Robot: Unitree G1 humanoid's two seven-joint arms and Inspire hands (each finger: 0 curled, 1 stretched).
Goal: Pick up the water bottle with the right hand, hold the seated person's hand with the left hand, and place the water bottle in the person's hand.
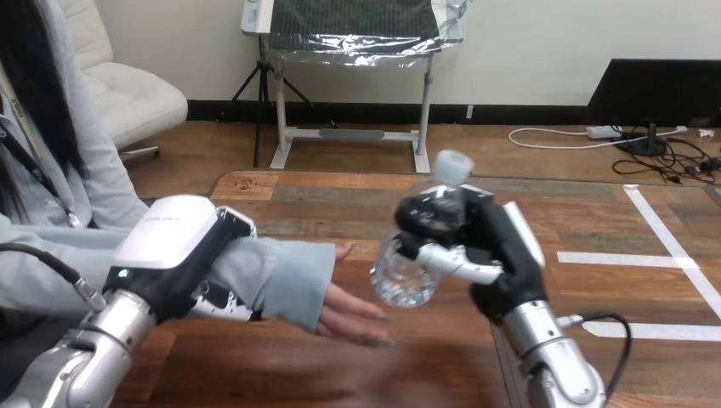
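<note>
A clear plastic water bottle (414, 255) with a white cap hangs tilted above the table, cap up and to the right. My right hand (493, 255) is shut on it, fingers and thumb curled round its body. The person's hand (353, 314) reaches in from the left, thumb up and fingers spread, just left of and below the bottle's base, apart from it. My left hand (183, 255) sits on the person's forearm (272, 276) at the sleeve, its fingers wrapped round the wrist from the near side.
The wooden table (366, 191) stretches ahead, with white tape lines (629, 259) on its right part. The person sits at the left side.
</note>
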